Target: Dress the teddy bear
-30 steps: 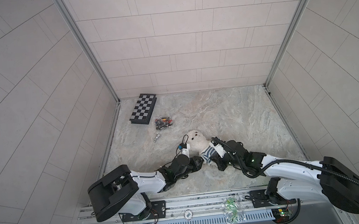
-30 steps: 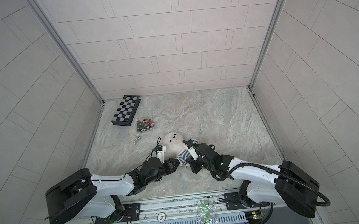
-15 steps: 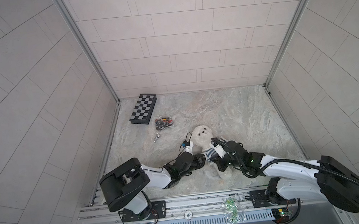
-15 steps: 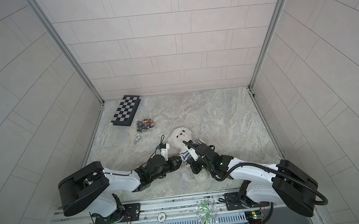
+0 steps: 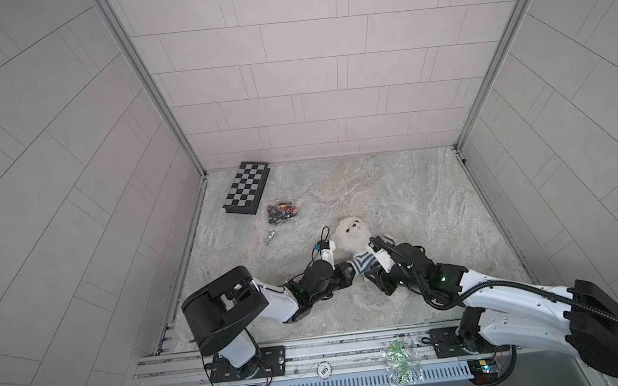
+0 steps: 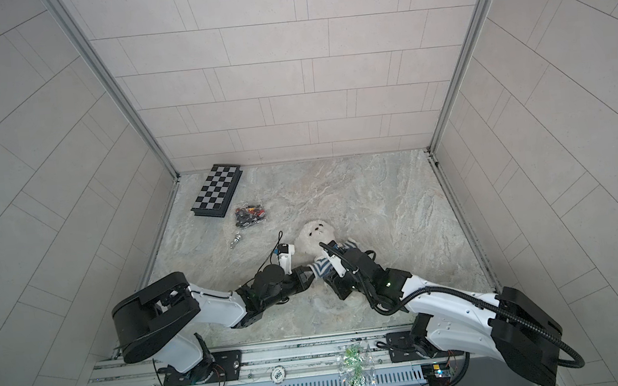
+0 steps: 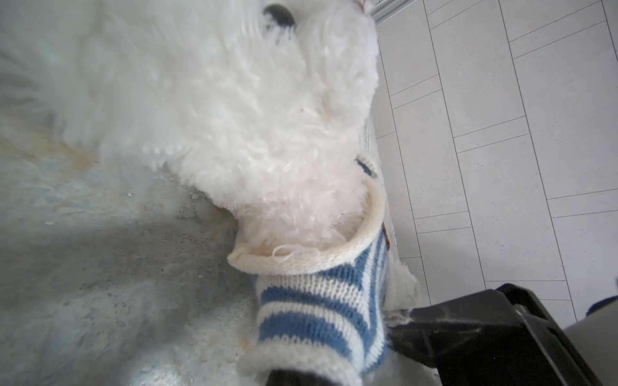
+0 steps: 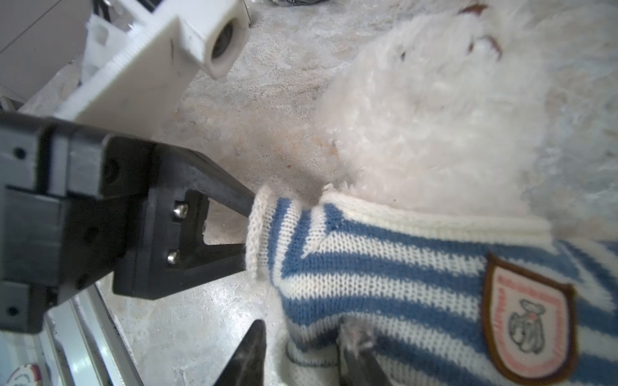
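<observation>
The fluffy white plush teddy bear (image 5: 350, 232) lies face up on the grey-veined marble tabletop (image 5: 415, 191), just front of centre, head toward 12 o'clock. The blue-and-white striped knitted shirt (image 8: 384, 274) is already over its torso, with the cream collar (image 7: 334, 259) under its chin. The left gripper (image 8: 247, 232), at 8 o'clock of the torso, has its fingertips inside the sleeve's cream cuff (image 8: 255, 230); whether the paw is between them I cannot tell. The right gripper (image 8: 301, 331), at 4 o'clock, has its jaws apart astride the shirt's lower hem, gripping nothing. The step looks like seating the arm in the sleeve. To do it well, the right jaws should first close on the hem as an anchor, since a light plush bear will likely slide. The left should then draw the cuff toward 8 o'clock, low and along the sleeve's line, gently, as the knit probably stretches.
</observation>
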Tool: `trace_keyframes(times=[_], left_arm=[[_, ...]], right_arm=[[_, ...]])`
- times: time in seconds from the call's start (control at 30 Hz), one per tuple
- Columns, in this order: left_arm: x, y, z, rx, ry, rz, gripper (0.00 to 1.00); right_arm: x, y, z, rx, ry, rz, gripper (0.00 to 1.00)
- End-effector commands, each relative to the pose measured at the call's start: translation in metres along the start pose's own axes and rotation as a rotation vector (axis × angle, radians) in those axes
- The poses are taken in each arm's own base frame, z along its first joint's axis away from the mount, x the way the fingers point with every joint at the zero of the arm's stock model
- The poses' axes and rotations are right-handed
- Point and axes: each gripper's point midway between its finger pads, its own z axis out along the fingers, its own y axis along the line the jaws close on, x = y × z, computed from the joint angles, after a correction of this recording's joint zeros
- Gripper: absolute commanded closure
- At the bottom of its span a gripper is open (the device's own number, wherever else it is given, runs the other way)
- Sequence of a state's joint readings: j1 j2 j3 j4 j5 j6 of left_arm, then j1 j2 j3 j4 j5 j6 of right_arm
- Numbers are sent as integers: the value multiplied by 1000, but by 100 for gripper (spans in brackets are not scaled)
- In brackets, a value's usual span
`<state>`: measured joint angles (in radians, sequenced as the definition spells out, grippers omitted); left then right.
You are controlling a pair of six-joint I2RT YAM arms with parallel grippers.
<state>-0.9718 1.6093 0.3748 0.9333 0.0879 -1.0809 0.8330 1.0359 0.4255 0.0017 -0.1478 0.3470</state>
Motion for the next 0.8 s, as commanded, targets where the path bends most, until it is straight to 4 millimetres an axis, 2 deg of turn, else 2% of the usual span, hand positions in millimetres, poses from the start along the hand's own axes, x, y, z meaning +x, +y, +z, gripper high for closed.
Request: trace_keyframes(times=[0.0,0.13,0.17,0.3,0.37,0.67,0.77], left_arm=[[2,-5,-6,31,1,1,100],[6,-3,-8,25,10,5,100],[6,-3,-9,25,10,6,100],[6,-4,-9,33,7,5,100],[5,-2,-11,28,1,1,100],[5,27,-25,-42,-16,-23,100],[5,33,-30,-61,-18,-15,100]], right_arm=[[9,-11,0,62,48,-7,59],[14,-18,4,108,79,-13,59],[16,-22,4,133,84,-18,62],[22,-34,5,199,107,-46,89],[22,-38,3,220,110,-46,98],[7,-55,-28,321,0,-10,100],[10,-60,-34,346,-3,9,100]])
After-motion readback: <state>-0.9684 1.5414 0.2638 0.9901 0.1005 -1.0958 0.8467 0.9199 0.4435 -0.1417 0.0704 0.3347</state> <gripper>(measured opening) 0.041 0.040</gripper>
